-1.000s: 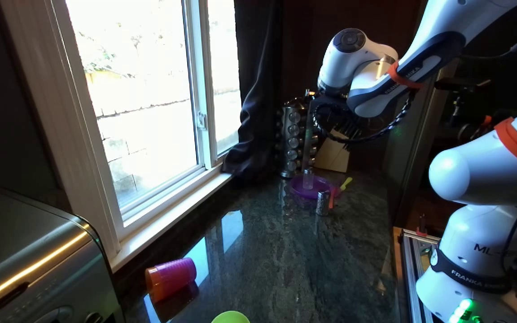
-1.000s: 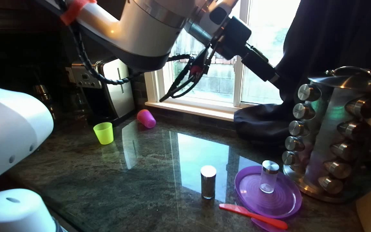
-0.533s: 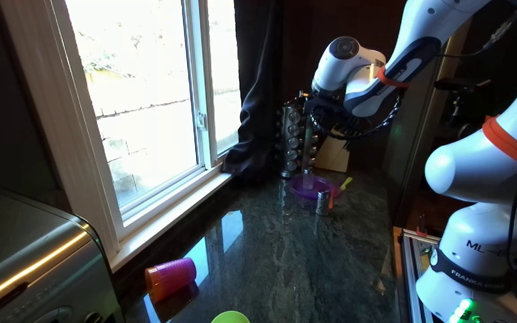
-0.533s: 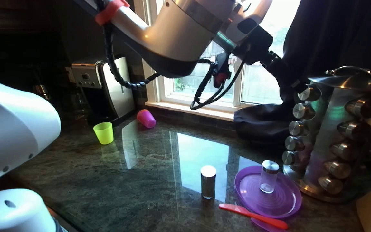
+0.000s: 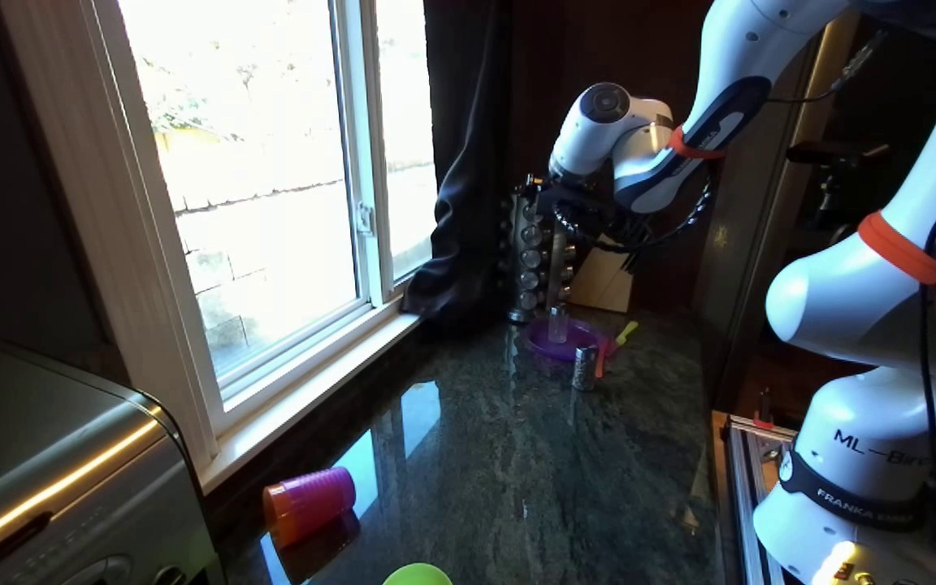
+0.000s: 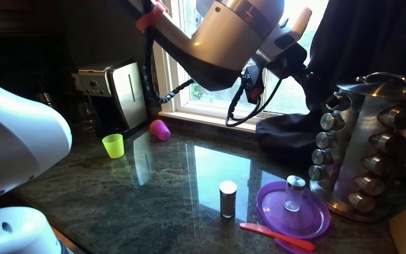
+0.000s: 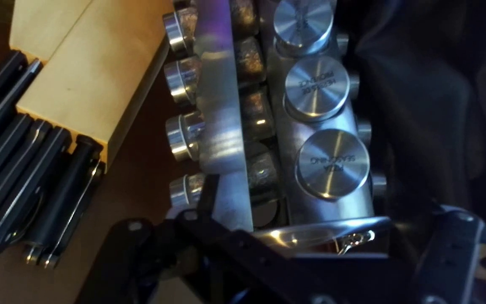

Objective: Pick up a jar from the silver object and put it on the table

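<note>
Gaping wide, fingers face the silver rack, contact unclear.

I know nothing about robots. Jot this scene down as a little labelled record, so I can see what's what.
Setting: dark, glossy countertop beside a window
Tall thing: upright silver rack holding silver-lidded jars
Robot: its pincer is open, near the rack's upper jars; contact unclear
Gripped: nothing that I can see
Loose jars: clear jar standing on a purple dish; dark-filled jar upright on the countertop
Cups: green cup upright; pink cup on its side
Cutlery: red knife near the dish
</note>
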You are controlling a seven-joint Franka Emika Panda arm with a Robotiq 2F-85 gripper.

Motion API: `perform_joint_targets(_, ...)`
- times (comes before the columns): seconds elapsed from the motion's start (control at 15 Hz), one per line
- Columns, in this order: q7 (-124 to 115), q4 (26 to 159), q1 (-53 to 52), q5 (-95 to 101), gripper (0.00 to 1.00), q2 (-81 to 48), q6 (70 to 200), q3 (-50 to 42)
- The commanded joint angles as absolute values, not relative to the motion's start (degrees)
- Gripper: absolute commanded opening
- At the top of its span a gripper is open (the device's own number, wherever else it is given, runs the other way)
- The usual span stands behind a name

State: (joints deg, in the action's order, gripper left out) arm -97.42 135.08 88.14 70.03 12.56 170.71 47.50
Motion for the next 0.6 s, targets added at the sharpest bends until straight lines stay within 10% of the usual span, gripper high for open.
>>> perform_joint_targets(0.0, -97.5, 134.8, 88.2, 70.0, 1.0, 11.7, 170.7, 47.9)
perform_joint_targets(0.53, -100.0, 132.3, 89.3, 74.3, 1.0, 9.1, 167.9, 50.4)
